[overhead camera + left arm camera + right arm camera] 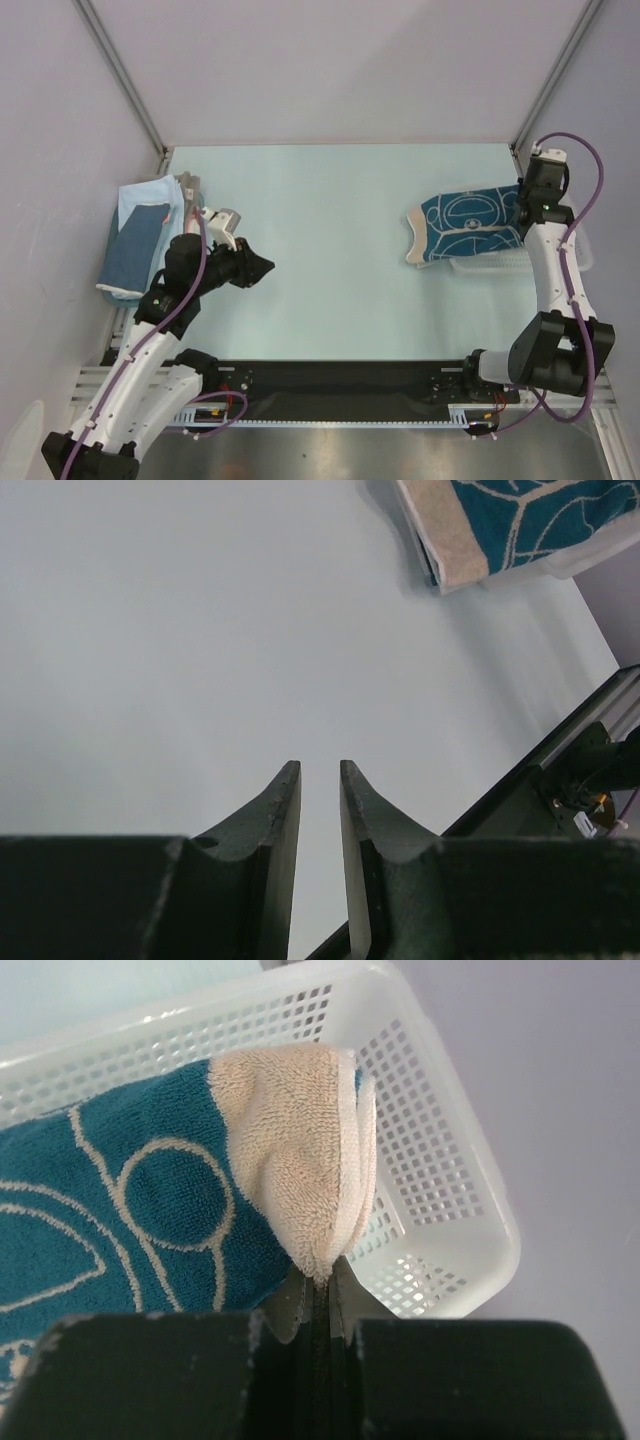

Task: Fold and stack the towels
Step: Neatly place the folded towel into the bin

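A dark teal towel (468,225) with white line drawing and tan ends hangs spread over the white mesh basket (500,263) at the right. My right gripper (522,205) is shut on it. In the right wrist view the gripper (322,1285) pinches a bunched tan corner of the teal towel (120,1190). A stack of folded towels lies at the far left, with a light blue one (150,195) under a darker blue one (135,250). My left gripper (266,267) hovers over bare table right of that stack. It is open (319,767) with a narrow gap and nothing between its fingers.
The basket (440,1180) sits beneath the held corner, close to the right wall. In the left wrist view the teal towel (520,515) and a basket rim (590,555) show at top right. A black rail (330,385) runs along the table's near edge.
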